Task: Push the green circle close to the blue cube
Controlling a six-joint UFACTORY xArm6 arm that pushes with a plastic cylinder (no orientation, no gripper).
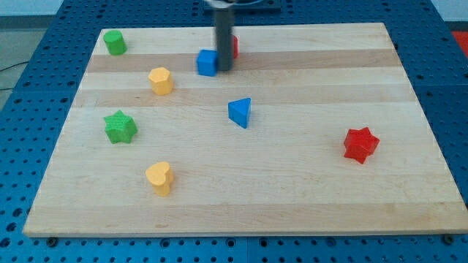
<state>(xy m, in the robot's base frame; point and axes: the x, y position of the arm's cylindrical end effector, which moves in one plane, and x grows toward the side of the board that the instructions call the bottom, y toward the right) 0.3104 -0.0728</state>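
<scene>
The green circle [114, 42] sits at the board's top left corner. The blue cube [208, 63] stands near the top middle. My tip [224, 69] rests on the board just to the right of the blue cube, touching or nearly touching it. The rod rises from there out of the view's top. A red block [235, 46] is partly hidden behind the rod.
A yellow block [161, 80] lies left of the blue cube. A blue triangle [240, 112] is in the middle. A green star [120, 127] is at the left, a yellow heart [159, 178] at the bottom left, a red star [360, 144] at the right.
</scene>
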